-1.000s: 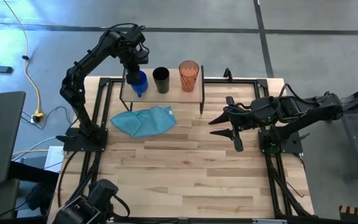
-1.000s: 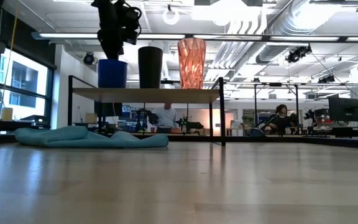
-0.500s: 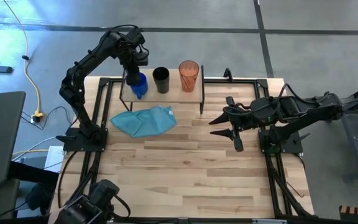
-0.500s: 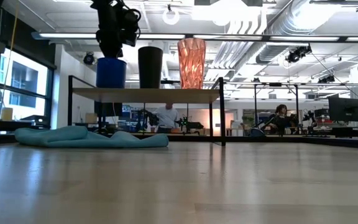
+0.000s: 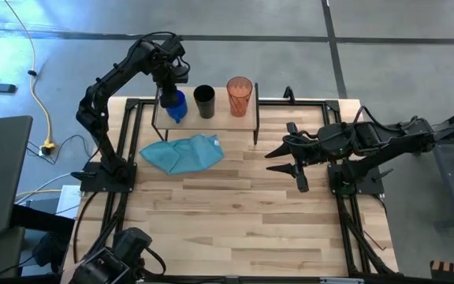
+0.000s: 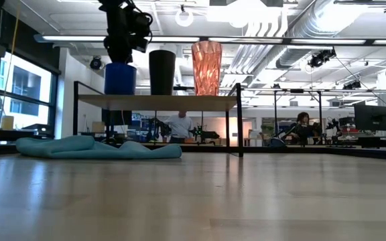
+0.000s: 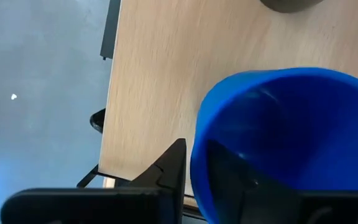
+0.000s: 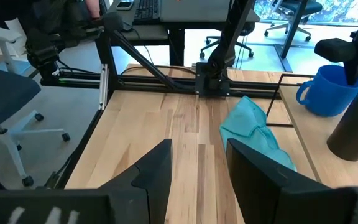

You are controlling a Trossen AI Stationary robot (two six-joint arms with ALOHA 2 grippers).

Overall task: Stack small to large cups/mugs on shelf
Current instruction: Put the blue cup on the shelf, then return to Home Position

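Observation:
The small blue mug (image 5: 176,105) stands on its base at the left end of the shelf (image 5: 221,115), with the black cup (image 5: 204,101) and the red-orange tumbler (image 5: 240,96) in a row to its right. In the low view the mug (image 6: 120,78), cup (image 6: 161,71) and tumbler (image 6: 206,67) all stand upright on the shelf top (image 6: 156,102). My left gripper (image 5: 171,95) reaches down onto the mug from above and is slightly open around its rim. My right gripper (image 5: 284,171) hovers open over the table's right half, away from the shelf. My left gripper (image 7: 197,169) has the blue mug's rim wall (image 7: 197,146) between its two fingers, one finger (image 7: 169,171) outside and the other inside the hollow. It comes from above, pointing down. The mug stands upright with its base on the shelf top.
A crumpled teal cloth (image 5: 184,152) lies on the table just in front of the shelf's left half. The shelf's black legs and the black frame rails border the far edge. Bare wooden tabletop (image 5: 235,221) fills the near half. People sit at desks in the room beyond.

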